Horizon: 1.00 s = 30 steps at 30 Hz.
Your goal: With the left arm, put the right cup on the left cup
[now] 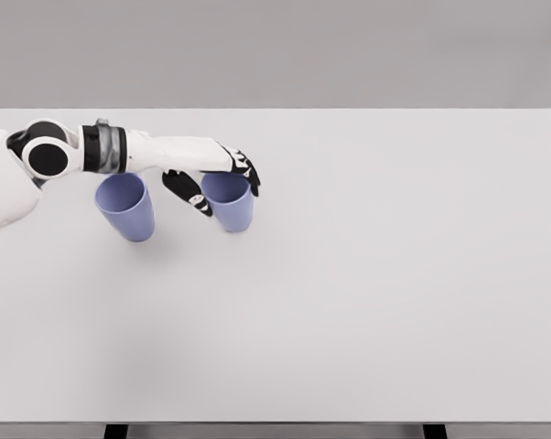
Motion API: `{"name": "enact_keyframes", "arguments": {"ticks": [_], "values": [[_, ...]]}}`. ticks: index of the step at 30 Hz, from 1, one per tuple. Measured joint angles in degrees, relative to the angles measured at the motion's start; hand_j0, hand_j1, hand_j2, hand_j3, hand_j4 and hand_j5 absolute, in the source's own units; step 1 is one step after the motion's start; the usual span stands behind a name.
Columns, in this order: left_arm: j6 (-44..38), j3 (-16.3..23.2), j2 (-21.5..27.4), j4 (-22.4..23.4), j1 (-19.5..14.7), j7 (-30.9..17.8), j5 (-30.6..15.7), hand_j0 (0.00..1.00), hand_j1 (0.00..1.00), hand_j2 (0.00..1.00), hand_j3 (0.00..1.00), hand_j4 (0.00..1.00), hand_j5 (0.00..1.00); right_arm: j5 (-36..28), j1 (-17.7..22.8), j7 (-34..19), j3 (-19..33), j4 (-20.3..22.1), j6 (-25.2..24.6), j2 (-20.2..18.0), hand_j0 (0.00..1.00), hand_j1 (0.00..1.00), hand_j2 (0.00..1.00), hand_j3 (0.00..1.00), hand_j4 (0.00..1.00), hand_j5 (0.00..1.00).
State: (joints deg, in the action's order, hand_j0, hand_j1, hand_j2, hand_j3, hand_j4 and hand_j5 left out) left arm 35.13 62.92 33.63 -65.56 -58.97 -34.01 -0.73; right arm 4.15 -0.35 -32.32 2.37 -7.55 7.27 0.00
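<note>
Fingers of our left hand wrap the right cup. We should lift straight, then center it over the left cup.

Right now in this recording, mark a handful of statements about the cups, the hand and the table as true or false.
1. Two lavender-blue plastic cups stand upright on the white table. True: the left cup and the right cup.
2. The cups are already stacked. False: they stand apart, side by side.
3. The left hand is at the right cup's rim, thumb on one side and fingers on the other. True.
4. The right arm is reaching for the left cup. False: no right arm is in view.
5. The left cup lies tipped over. False: it stands open end up.
</note>
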Motion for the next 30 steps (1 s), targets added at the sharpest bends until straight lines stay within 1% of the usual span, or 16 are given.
{"name": "enact_keyframes", "arguments": {"ticks": [4,5,10,15,18,24,30], "values": [[0.00,0.05,1.98,-2.76,-0.97,-0.60,-3.03,0.52,0.52,0.52,0.52,0.52,0.52,0.00,0.00,0.00,0.00,0.00,0.00,0.00,1.00,1.00,1.00,1.00,1.00,1.00],[0.00,0.06,2.85,-3.59,-1.84,-0.72,-3.86,0.52,0.52,0.52,0.52,0.52,0.52,0.00,0.00,0.00,0.00,0.00,0.00,0.00,1.00,1.00,1.00,1.00,1.00,1.00],[0.03,0.15,8.55,-7.91,-4.57,-0.97,-8.15,0.52,0.52,0.52,0.52,0.52,0.52,0.00,0.00,0.00,0.00,0.00,0.00,0.00,1.00,1.00,1.00,1.00,1.00,1.00],[0.04,0.61,13.24,-10.47,-7.64,-1.01,-11.50,0.52,0.52,0.52,0.52,0.52,0.52,0.00,0.00,0.00,-0.02,0.00,0.00,0.00,1.00,1.00,1.00,1.00,1.00,1.00],[0.06,0.84,15.59,-11.39,-8.00,-1.03,-12.43,0.52,0.52,0.52,0.52,0.52,0.52,0.00,0.00,0.00,-0.01,0.00,0.00,0.00,1.00,1.00,1.00,1.00,1.00,1.00],[0.05,1.18,18.70,-12.24,-10.72,-1.01,-13.09,0.53,0.53,0.53,0.53,0.53,0.53,0.00,0.00,0.00,0.00,0.00,0.00,0.00,1.00,1.00,1.00,1.00,1.00,1.00],[0.04,1.57,22.24,-12.20,-11.42,-1.02,-13.25,0.53,0.53,0.53,0.53,0.53,0.53,0.00,0.00,0.00,0.00,0.00,0.00,0.00,1.00,1.00,1.00,1.00,1.00,1.00]]}}
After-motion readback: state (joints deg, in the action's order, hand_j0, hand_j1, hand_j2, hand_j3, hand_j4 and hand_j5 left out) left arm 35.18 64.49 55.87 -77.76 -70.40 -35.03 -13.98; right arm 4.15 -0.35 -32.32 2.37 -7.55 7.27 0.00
